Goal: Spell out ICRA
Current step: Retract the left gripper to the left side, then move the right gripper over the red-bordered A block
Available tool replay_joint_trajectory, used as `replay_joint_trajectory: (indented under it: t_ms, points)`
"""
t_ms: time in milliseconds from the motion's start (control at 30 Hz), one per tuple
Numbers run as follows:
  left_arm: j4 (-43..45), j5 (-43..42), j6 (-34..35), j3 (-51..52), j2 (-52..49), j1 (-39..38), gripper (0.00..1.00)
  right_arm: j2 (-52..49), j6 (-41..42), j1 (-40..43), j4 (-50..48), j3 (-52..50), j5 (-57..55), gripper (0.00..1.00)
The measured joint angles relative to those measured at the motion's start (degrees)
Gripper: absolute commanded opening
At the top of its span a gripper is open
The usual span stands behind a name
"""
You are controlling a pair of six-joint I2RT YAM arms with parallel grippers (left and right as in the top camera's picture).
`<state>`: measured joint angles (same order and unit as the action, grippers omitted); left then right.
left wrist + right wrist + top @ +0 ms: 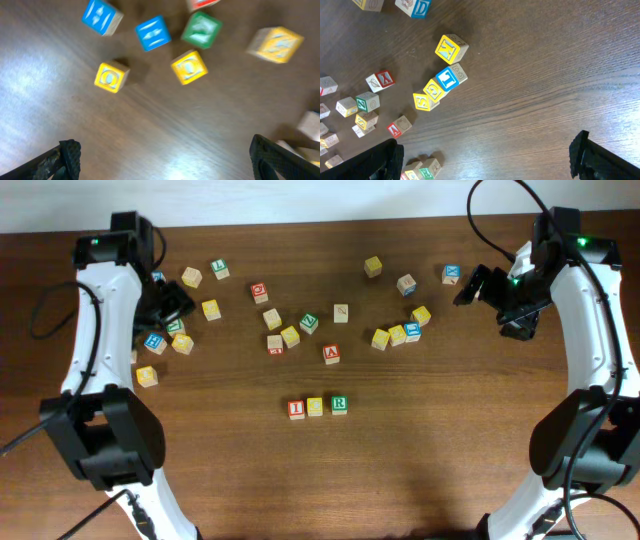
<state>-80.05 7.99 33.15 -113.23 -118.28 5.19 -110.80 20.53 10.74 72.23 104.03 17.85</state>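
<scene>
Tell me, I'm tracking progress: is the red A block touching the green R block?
No, the red A block lies alone, well apart from the green R block.

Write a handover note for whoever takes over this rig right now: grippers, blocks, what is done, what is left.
Left gripper: open, empty, over the scattered blocks on the left.
Right gripper: open, empty, at the far right.
Row at table centre: I block, yellow block (letter unreadable from here), R block.
A block: loose, just behind the row.
Done: three letters placed.
Left: pick up the A block and set it after the R block.
</scene>
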Motion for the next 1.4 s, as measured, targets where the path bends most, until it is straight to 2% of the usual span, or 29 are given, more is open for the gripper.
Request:
replay_joint_trajectory:
  t_ms: [133, 300, 400, 500, 567, 733, 900, 1100, 1200, 1400]
  points:
    - [-0.1, 0.0, 0.0, 5.0, 0.0, 1.6, 0.99, 0.0, 0.0, 0.0, 0.0, 0.0, 0.0, 0.98]
    - [0.8, -0.3, 0.3, 5.2, 0.0, 2.2, 0.99, 0.0, 0.0, 0.0, 0.0, 0.0, 0.0, 0.98]
    - [0.1, -2.8, 1.0, 5.2, 0.0, 8.2, 0.99, 0.0, 0.0, 0.0, 0.0, 0.0, 0.0, 0.98]
    - [-4.3, -4.2, 1.3, 5.2, 0.0, 15.5, 0.99, 0.0, 0.0, 0.0, 0.0, 0.0, 0.0, 0.98]
    - [-5.7, -4.4, 1.4, 5.2, 0.0, 17.8, 0.99, 0.0, 0.0, 0.0, 0.0, 0.0, 0.0, 0.98]
    - [-7.5, -6.5, 1.4, 5.7, 0.0, 18.0, 0.99, 0.0, 1.1, 0.0, -0.4, 0.0, 1.1, 0.98]
    - [-8.9, -7.6, 1.4, 8.6, 0.0, 18.0, 0.99, 0.0, 1.7, -0.5, 1.1, 0.0, 9.3, 0.98]
    - [-8.9, -8.0, 1.4, 8.7, 0.0, 18.0, 0.99, 0.0, 0.0, -15.5, -2.6, -0.1, 11.1, 0.98]
    - [-8.9, -8.1, 1.4, 8.7, 0.0, 18.0, 0.99, 0.0, 0.0, -20.1, -5.4, -0.1, 10.1, 0.98]
    - [-8.9, -8.0, 1.4, 8.7, 0.0, 18.0, 0.99, -1.6, 0.0, -35.4, -6.8, -0.1, -6.4, 0.98]
